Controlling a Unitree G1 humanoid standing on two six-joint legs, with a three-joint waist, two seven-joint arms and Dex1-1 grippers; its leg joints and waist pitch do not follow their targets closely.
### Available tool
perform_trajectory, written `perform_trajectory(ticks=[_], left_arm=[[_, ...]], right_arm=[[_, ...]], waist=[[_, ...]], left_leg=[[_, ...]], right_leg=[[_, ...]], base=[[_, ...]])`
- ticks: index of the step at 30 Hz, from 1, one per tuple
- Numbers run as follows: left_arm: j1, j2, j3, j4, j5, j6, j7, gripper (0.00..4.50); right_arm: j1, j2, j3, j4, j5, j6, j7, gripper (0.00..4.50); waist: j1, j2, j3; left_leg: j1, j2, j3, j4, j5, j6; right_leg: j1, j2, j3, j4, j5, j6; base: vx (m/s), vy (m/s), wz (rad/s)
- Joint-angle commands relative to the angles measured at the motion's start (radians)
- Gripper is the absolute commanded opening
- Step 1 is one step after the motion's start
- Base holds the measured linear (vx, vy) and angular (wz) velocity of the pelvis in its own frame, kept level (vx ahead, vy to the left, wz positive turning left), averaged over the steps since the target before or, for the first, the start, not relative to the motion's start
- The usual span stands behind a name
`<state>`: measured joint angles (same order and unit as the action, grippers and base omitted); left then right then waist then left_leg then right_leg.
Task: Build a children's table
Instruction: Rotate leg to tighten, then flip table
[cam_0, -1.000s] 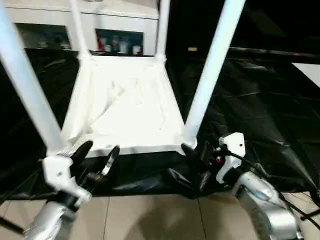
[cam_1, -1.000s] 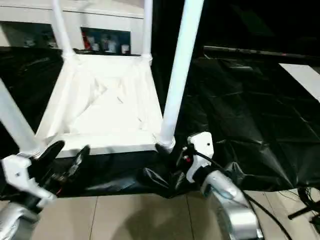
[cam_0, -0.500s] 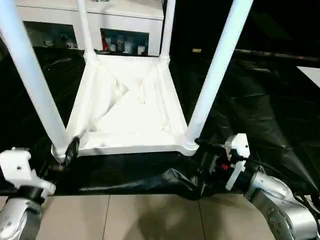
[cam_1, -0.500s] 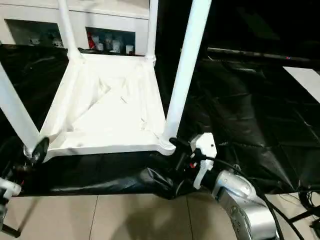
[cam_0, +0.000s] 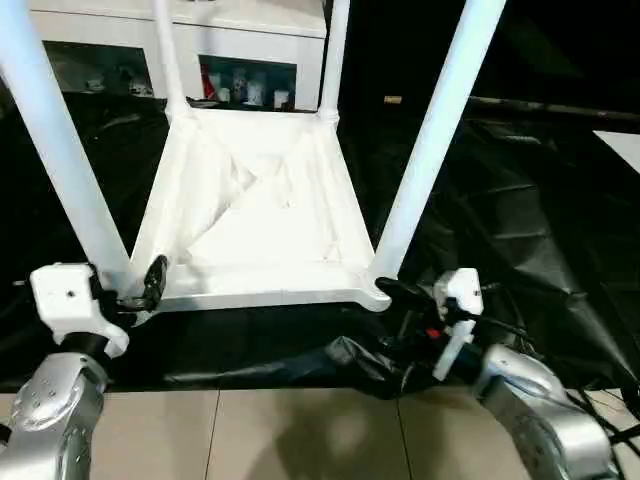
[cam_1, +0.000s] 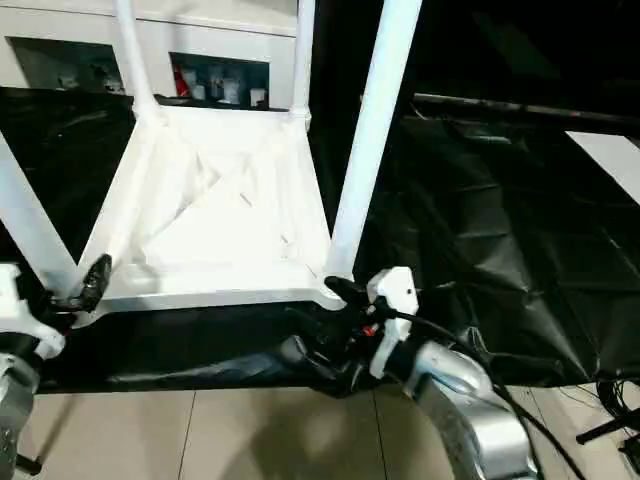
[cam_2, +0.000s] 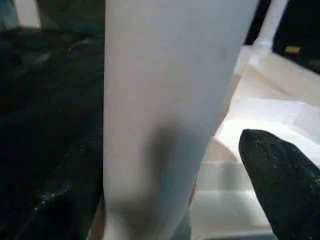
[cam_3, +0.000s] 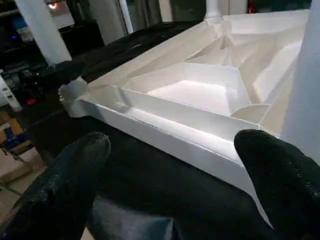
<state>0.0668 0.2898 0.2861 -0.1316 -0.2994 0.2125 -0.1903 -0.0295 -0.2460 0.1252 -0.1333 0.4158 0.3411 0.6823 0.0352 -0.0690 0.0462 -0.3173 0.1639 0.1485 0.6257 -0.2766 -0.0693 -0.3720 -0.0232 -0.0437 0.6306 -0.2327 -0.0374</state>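
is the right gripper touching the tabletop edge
Apart. The right wrist view shows the right gripper open, black sheet visible between its fingers and the tabletop rim.

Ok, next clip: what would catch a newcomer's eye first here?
The white tabletop lying upside down on black sheeting, its four legs pointing upward. Then the two grippers at its near corners: the left gripper beside the near-left leg, the right gripper open by the near-right socket.
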Motion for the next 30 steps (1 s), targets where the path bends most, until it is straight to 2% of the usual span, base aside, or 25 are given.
perform_trajectory(ticks=[1, 5, 10, 13, 14, 17, 19, 20, 24, 28, 30], left_arm=[[-0.007, -0.021, -0.004, -0.001, -0.005, 0.050, 0.043, 4.41], [-0.011, -0.050, 0.029, 0.002, -0.012, 0.068, 0.096, 4.04], [-0.021, -0.069, 0.047, 0.006, -0.027, 0.056, 0.109, 3.53], [-0.041, -0.082, 0.053, 0.001, -0.047, 0.037, 0.098, 3.37], [-0.045, -0.082, 0.053, 0.000, -0.049, 0.037, 0.096, 3.14], [-0.054, -0.081, 0.042, -0.001, -0.046, 0.033, 0.089, 3.03], [-0.056, -0.080, 0.038, 0.001, -0.044, 0.030, 0.082, 2.71], [-0.057, -0.078, 0.035, 0.003, -0.041, 0.030, 0.078, 2.71], [-0.060, -0.080, 0.033, 0.009, -0.042, 0.049, 0.083, 2.43], [-0.082, -0.140, 0.073, 0.003, -0.136, 0.125, 0.129, 2.34], [-0.090, -0.153, 0.084, 0.003, -0.157, 0.141, 0.145, 2.33]], right_arm=[[-0.022, 0.002, -0.006, 0.022, -0.022, -0.020, -0.017, 4.50], [-0.028, 0.007, -0.004, 0.029, -0.031, -0.022, -0.024, 4.50], [-0.033, 0.015, 0.006, 0.047, -0.045, -0.036, -0.028, 4.50], [-0.036, 0.024, 0.008, 0.056, -0.049, -0.044, -0.030, 4.50], [-0.037, 0.026, 0.007, 0.057, -0.050, -0.045, -0.031, 4.50], [-0.037, 0.029, 0.007, 0.061, -0.052, -0.048, -0.034, 4.50], [-0.037, 0.030, 0.008, 0.063, -0.053, -0.050, -0.035, 4.50], [-0.037, 0.031, 0.008, 0.067, -0.055, -0.052, -0.034, 4.50], [-0.043, 0.032, 0.009, 0.081, -0.061, -0.061, -0.030, 4.50], [-0.062, 0.038, 0.020, 0.112, -0.078, -0.080, -0.032, 4.50], [-0.066, 0.041, 0.023, 0.117, -0.081, -0.082, -0.034, 4.50]], waist=[[0.002, 0.028, -0.037], [0.006, 0.023, -0.039], [0.007, 0.021, -0.036], [0.007, 0.023, -0.036], [0.008, 0.025, -0.036], [0.008, 0.024, -0.038], [0.008, 0.025, -0.040], [0.008, 0.025, -0.039], [0.008, 0.027, -0.038], [0.008, 0.024, -0.035], [0.010, 0.019, -0.035]], left_leg=[[-0.017, 0.072, -0.026, -0.085, -0.009, 0.029], [-0.019, 0.070, -0.025, -0.082, 0.034, 0.045], [-0.018, 0.072, -0.024, -0.084, 0.008, 0.052], [-0.018, 0.072, -0.025, -0.085, 0.002, 0.050], [-0.017, 0.073, -0.025, -0.085, 0.005, 0.050], [-0.019, 0.072, -0.025, -0.084, 0.021, 0.052], [-0.019, 0.071, -0.026, -0.082, 0.039, 0.055], [-0.019, 0.072, -0.026, -0.083, 0.039, 0.056], [-0.018, 0.073, -0.025, -0.084, 0.021, 0.055], [-0.018, 0.070, -0.022, -0.083, 0.010, 0.047], [-0.022, 0.069, -0.022, -0.081, 0.025, 0.056]], right_leg=[[0.045, -0.118, 0.068, -0.066, 0.009, -0.214], [0.050, -0.118, 0.069, -0.062, 0.064, -0.222], [0.047, -0.119, 0.068, -0.068, 0.012, -0.217], [0.045, -0.119, 0.068, -0.069, -0.007, -0.213], [0.044, -0.120, 0.068, -0.069, -0.002, -0.213], [0.046, -0.120, 0.068, -0.066, 0.024, -0.215], [0.048, -0.119, 0.067, -0.063, 0.055, -0.215], [0.047, -0.119, 0.067, -0.063, 0.057, -0.215], [0.046, -0.120, 0.067, -0.065, 0.032, -0.216], [0.046, -0.121, 0.068, -0.069, -0.001, -0.227], [0.049, -0.121, 0.069, -0.068, 0.000, -0.222]], base=[[0.000, 0.000, 0.00], [0.000, 0.000, 0.00], [0.000, 0.000, 0.00], [0.000, 0.000, 0.00], [0.000, 0.000, 0.00], [0.000, 0.000, 0.00], [0.000, 0.000, 0.00], [0.000, 0.000, 0.00], [0.000, 0.000, 0.00], [0.000, 0.000, 0.00], [0.000, 0.000, 0.00]])
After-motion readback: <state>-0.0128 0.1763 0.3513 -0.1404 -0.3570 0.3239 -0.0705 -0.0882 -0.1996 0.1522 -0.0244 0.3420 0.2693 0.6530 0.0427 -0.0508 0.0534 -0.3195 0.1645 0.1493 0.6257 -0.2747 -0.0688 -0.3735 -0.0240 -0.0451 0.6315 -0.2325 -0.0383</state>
